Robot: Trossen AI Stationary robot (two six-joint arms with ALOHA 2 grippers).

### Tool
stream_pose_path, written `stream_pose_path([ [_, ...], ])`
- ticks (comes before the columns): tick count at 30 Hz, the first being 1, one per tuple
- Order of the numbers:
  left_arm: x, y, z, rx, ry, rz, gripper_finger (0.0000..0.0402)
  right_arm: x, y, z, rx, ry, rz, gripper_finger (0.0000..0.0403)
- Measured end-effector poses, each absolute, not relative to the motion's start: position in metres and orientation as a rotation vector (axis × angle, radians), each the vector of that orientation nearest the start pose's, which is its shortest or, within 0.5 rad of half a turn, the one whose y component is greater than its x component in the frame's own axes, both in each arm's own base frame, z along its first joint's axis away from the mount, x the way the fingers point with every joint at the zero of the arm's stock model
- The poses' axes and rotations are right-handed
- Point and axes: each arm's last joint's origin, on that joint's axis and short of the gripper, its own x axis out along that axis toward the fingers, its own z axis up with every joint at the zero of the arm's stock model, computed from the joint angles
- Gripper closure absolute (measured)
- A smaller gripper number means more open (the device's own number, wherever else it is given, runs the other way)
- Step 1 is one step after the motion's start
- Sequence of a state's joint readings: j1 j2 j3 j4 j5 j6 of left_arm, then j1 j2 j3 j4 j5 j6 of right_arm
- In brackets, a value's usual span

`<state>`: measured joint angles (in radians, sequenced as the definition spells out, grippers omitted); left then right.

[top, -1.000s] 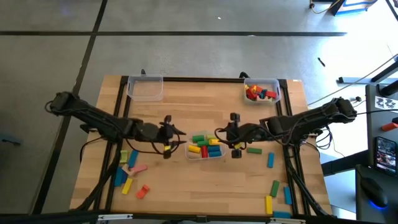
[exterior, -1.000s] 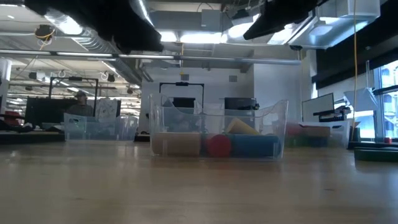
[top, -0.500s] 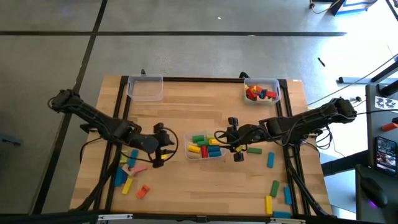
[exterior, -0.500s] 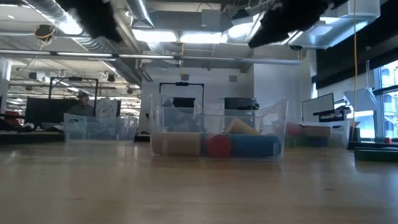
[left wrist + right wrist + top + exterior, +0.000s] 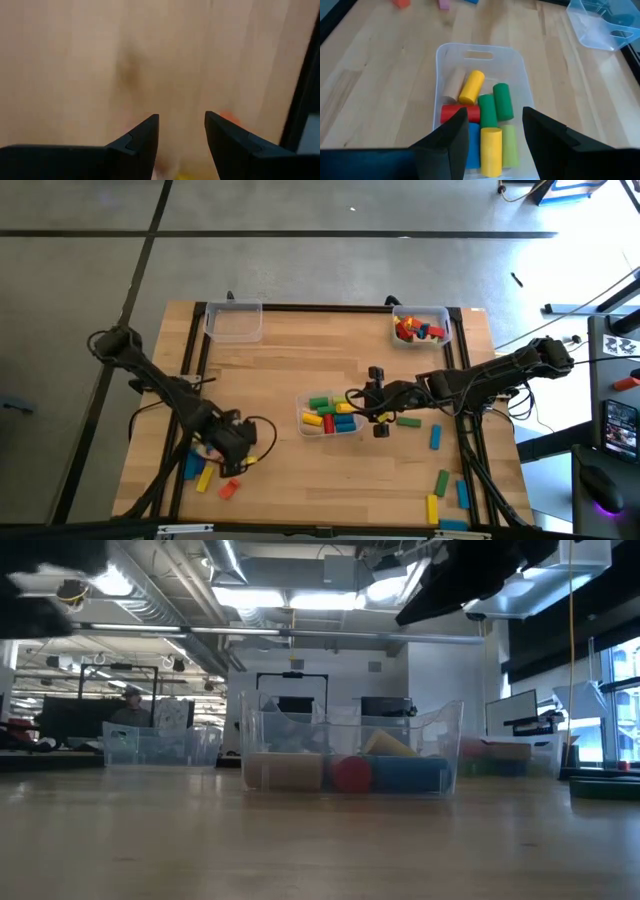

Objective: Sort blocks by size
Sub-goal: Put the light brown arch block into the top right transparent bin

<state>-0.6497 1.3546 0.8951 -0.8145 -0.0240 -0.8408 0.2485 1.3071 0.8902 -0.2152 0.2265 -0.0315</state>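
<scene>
Left gripper [image 5: 233, 463] has swung from the middle bin [image 5: 331, 416] to the loose blocks [image 5: 205, 476], fingers spread, empty; next, descend onto 1. Right gripper [image 5: 378, 412] hovers spread.

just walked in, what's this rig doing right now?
It's sorting blocks by size. The right pincer is open and empty, hovering at the right edge of the middle bin, which holds a pile of short cylinders. The left pincer, also open and empty, is over the loose blocks near the table's front left corner. More blocks lie at front right. At the back, the right bin has a few pieces in it; the left bin looks empty.
</scene>
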Motion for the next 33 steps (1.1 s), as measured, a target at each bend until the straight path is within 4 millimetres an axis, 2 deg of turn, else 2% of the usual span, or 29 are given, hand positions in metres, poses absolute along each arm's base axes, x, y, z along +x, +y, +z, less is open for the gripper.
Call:
stream_pose_path([
  [5,0.178,-0.153,0.205,-0.346,1.514,-0.01,0.0247,0.27,0.062,0.258,-0.177,0.606,0.031,0.0226],
  [13,0.157,-0.163,0.204,-0.309,1.613,0.033,0.0247,0.27,0.062,0.258,-0.178,0.608,0.031,0.0226],
  [24,0.131,-0.171,0.191,-0.183,1.676,0.024,0.0247,0.27,0.062,0.258,-0.178,0.61,0.032,0.0226],
  [33,0.127,-0.167,0.179,-0.12,1.619,0.067,0.0247,0.27,0.062,0.258,-0.178,0.61,0.033,0.0226],
])
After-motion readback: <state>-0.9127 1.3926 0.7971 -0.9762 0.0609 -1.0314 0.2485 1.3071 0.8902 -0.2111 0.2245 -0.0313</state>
